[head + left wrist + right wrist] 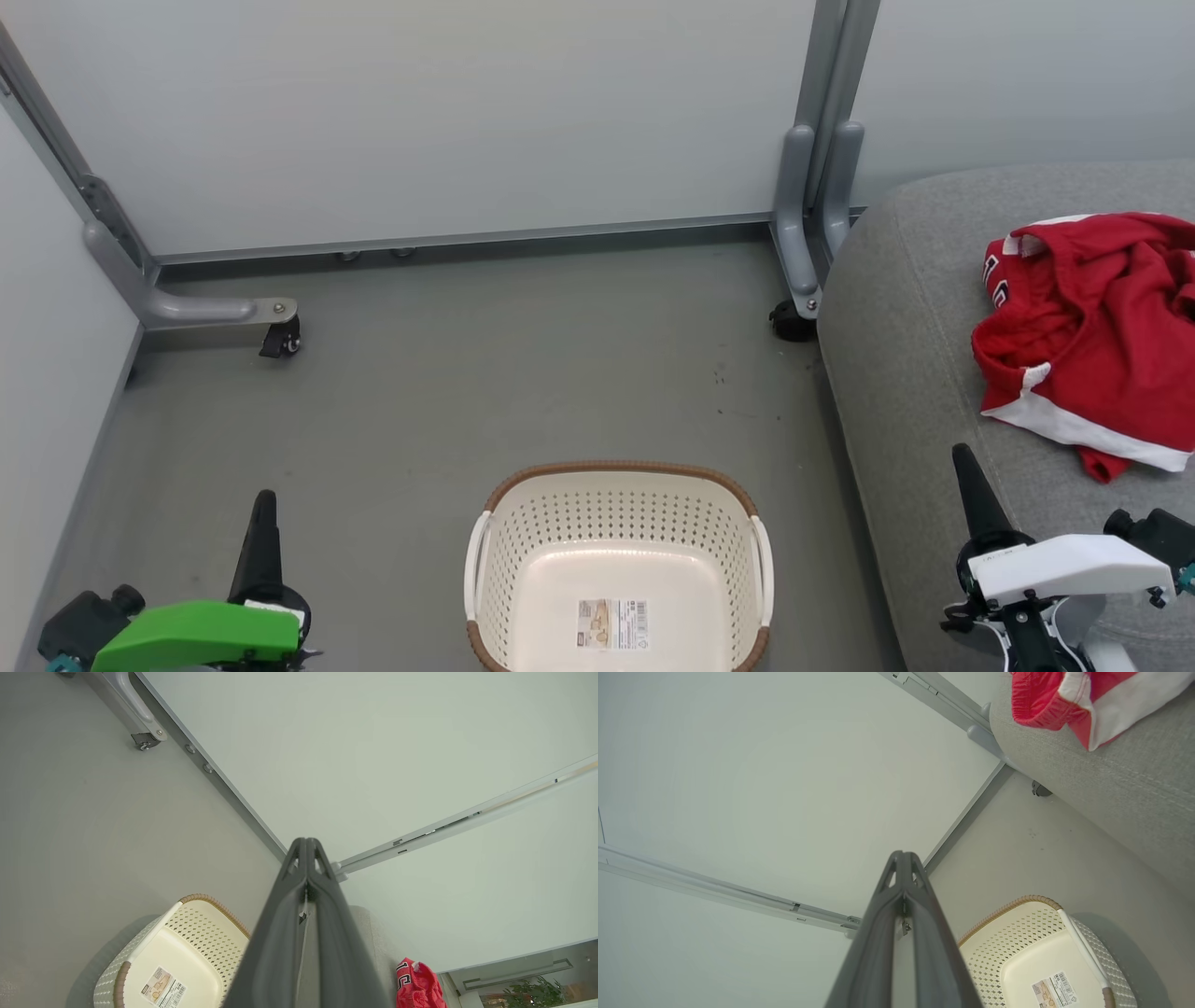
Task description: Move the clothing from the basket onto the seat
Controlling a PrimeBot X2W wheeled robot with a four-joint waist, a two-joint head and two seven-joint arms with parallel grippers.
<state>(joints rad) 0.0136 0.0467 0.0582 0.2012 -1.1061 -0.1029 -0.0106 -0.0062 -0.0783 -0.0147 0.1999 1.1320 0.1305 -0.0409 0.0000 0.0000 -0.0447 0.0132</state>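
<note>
**Left.** My left gripper (264, 504), two long dark fingers on a green-cased wrist, hangs above the grey floor (420, 401). Its fingers are pressed together and hold nothing. The left wrist view shows them meeting at the tip.

**Centre.** The cream perforated plastic laundry basket (616, 509), with its brown woven-look rim and white side handles, stands on the floor between my two arms. Its smooth bottom is bare and the small paper label (611, 623) lies uncovered. I see no fabric inside it from either wrist view.

**Right.** The large grey fabric-upholstered seat cushion (901, 317), with a rounded corner, stands just beside the basket. On it lies the bright red soft clothing with broad white stripes (1092, 327), in a crumpled heap well back from the cushion's near edge. I cannot tell how many garments the heap contains.

**Far right.** My right gripper (966, 464), on a white-cased wrist, hovers over the front of the cushion, apart from the heap. It is likewise closed on nothing.

**Progress.** I judge the transfer complete, since the basket is emptied and the clothing rests on the seat. Nothing appears left to carry. At most, I may draw both arms back to rest.
</note>
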